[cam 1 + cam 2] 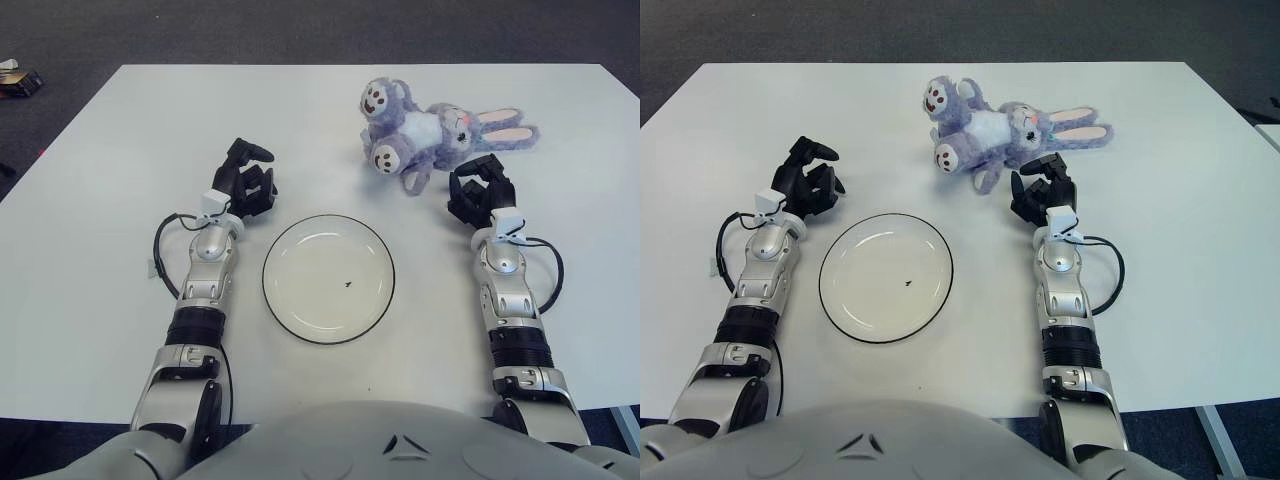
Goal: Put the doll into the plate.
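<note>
Approach step: right hand [481,192] sits just below plush bunny [432,132], fingers spread, holding nothing. Left hand [247,180] idle w/ loose fingers beside empty plate [285,310]. Next: reach fwd, close on bunny.

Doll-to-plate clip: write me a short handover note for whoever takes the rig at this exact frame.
Left hand: idle, left of the plate, holding nothing, fingers relaxed.
Right hand: just in front of the plush bunny doll, fingers spread, no grasp yet.
Doll lies on its back on the white table, beyond the plate on the right.
Plate sits between the arms with only a tiny dark speck in it.
Done: nothing placed. Left: grasp doll, move it into plate.
</note>
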You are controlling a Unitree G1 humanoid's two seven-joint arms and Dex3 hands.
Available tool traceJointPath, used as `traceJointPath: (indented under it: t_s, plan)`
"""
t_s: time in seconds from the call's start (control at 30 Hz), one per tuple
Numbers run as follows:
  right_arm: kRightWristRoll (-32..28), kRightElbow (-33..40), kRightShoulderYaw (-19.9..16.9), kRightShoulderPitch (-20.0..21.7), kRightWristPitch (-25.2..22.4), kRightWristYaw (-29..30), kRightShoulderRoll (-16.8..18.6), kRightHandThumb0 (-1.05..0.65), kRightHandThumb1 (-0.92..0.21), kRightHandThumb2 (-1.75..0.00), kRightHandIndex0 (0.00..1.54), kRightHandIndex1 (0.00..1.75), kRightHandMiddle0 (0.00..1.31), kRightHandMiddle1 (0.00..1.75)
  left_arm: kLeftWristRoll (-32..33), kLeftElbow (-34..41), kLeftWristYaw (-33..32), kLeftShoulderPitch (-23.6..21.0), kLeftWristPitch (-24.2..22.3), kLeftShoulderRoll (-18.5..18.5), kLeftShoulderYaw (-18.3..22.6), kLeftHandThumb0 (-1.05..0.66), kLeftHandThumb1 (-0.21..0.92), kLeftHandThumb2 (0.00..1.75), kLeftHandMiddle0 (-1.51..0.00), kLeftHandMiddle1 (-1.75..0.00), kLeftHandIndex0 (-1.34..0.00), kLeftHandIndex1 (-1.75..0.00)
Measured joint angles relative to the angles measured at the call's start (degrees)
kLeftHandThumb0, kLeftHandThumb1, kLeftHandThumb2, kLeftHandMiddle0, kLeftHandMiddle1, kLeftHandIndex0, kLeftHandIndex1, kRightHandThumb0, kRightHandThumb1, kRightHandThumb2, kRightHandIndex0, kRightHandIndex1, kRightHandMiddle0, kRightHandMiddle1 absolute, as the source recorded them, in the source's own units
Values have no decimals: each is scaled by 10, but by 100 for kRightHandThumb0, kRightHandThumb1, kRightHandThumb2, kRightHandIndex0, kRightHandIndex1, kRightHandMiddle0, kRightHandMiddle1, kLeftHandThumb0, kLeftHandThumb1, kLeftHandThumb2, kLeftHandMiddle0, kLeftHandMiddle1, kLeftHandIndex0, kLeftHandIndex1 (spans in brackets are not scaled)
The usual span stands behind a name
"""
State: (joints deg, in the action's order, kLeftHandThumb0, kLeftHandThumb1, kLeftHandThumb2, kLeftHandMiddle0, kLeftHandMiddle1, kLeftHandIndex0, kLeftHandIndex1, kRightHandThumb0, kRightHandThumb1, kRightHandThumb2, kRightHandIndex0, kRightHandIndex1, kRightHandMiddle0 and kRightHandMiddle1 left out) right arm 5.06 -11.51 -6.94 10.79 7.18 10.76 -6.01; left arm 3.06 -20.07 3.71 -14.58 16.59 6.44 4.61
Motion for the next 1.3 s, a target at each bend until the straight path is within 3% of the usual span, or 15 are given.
traceJointPath:
  t_s: [1.13,1.23,1.3]
  plan:
    - [0,-9,-1,4,6,-1,-2,-39,-69,-82,81,175,36,174,0,-4,0,-4,0,-1,-2,-38,68,84,-77,-175,-35,-175]
    - [4,-8,-1,4,6,4,-2,-37,-83,-52,77,175,37,163,-1,-4,0,-4,0,-1,-2,-38,68,84,-77,-175,-35,-175]
    - [13,-8,-1,4,6,19,-2,-36,-88,-43,76,175,38,159,-1,-4,0,-4,0,-1,-2,-38,68,84,-77,-175,-35,-175]
